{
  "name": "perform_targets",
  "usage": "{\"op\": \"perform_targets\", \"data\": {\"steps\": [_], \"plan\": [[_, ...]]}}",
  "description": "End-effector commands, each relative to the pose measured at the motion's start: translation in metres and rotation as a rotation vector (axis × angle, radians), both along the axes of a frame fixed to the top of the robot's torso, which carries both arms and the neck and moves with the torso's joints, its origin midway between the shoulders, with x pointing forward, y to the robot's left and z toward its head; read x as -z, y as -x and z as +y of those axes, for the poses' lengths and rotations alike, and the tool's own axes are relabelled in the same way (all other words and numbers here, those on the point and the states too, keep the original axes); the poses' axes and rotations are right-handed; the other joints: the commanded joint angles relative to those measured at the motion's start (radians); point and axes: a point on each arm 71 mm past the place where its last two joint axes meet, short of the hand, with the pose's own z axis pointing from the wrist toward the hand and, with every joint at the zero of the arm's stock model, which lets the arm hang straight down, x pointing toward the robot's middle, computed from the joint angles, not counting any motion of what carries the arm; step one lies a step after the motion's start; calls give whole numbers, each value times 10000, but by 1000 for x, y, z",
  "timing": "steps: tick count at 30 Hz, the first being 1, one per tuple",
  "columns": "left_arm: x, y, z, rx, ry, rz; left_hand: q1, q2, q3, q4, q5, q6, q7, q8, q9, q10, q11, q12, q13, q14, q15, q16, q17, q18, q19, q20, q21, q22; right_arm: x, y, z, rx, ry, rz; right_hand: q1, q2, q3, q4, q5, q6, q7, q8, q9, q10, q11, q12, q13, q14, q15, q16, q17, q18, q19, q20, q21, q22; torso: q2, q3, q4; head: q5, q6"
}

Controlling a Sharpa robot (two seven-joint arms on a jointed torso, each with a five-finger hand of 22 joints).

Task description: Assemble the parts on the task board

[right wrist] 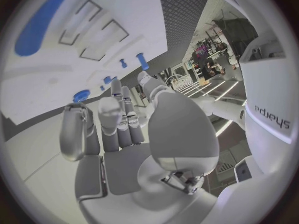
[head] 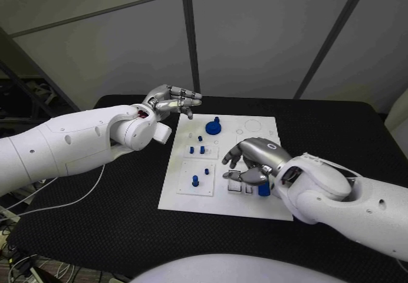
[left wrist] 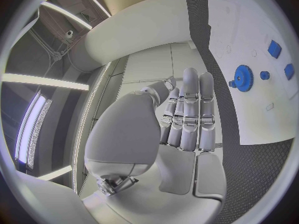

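Head view, nearest first. Right robot hand [head: 253,160]: raised over the near right part of the task board [head: 255,207], fingers curled downward above the rectangular slots [head: 240,186]; whether the fingertips pinch a part, I cannot tell. Blue cylinder [head: 265,189]: lies on the board just beside that hand's wrist side, near the board's front edge. Blue peg [head: 194,180]: stands upright in the near left panel of the board, well apart from the right robot hand. Two small blue blocks [head: 197,150]: sit side by side in the middle left panel, with a smaller blue piece [head: 200,138] just beyond them. Blue gear [head: 213,127]: seated on the far half of the board, left of centre, with a small blue gear beside it. Task board: white plate, lying flat in the middle of the black worktop [head: 111,218]. Left robot hand [head: 173,100]: raised off the board's far left corner, fingers nearly straight with nothing in them; the left wrist view shows the fingers [left wrist: 190,115] extended side by side, the gear [left wrist: 242,76] beyond them.
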Motion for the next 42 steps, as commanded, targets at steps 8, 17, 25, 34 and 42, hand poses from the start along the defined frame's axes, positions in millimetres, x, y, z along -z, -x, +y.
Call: {"op": "perform_targets", "data": {"steps": [8,17,25,34,42], "plan": [[-3,0,4,-203,135,-331,-43,127,-57,-12,-39,16,-47,-58,-9,65,-32,5,14,-24,-2,-50,-8,-103,-48,37,-57,-17,-4,-9,-82,3852,-681,2242,-237,-43,-1489,1635,-12,540,-591,644,1668,1764,-792,8695,8795,349,-623,1396,2029,-507,1010,-690,1445,2568,-144,-25,-211,-736,110],[-2,3,5,-182,228,-333,-101,128,-92,20,-69,28,-49,-55,-7,98,-39,18,12,-13,-4,-60,-3,-105,-44,37,-75,-27,18,11,-101,5013,724,2929,-568,93,-2519,2288,224,-58,-592,621,3177,1660,-654,11017,11494,452,-586,2251,3474,-531,1049,-638,1540,2635,-156,-31,-248,-1219,69],[-1,4,3,-93,266,-299,-114,134,-98,30,-83,29,-50,-56,-7,100,-40,18,10,-12,-3,-64,-2,-106,-44,37,-82,-32,32,18,-90,5230,1131,2942,-621,78,-2626,2293,232,-116,-585,597,3470,1652,-645,11109,11651,464,-576,2341,3642,-531,1049,-623,1540,2635,-133,-24,-218,-1364,51],[-1,4,4,-91,255,-245,-129,136,-105,40,-95,27,-49,-58,-7,97,-39,15,7,-13,-2,-70,-1,-107,-44,38,-91,-37,43,18,-76,5149,1381,3087,-689,85,-2680,2298,249,-116,-588,596,3622,1639,-643,11120,11695,463,-574,2365,3687,-531,1049,-618,1540,2635,-132,-28,-180,-1347,35],[0,5,5,-82,246,-208,-144,136,-113,49,-103,24,-45,-61,-8,91,-37,11,4,-14,-1,-74,0,-107,-45,39,-98,-42,48,14,-75,5202,1726,3080,-703,93,-2686,2296,256,-122,-587,591,3661,1620,-642,11093,11678,462,-573,2370,3698,-531,1049,-617,1540,2635,-138,-23,-207,-1308,17]]}}
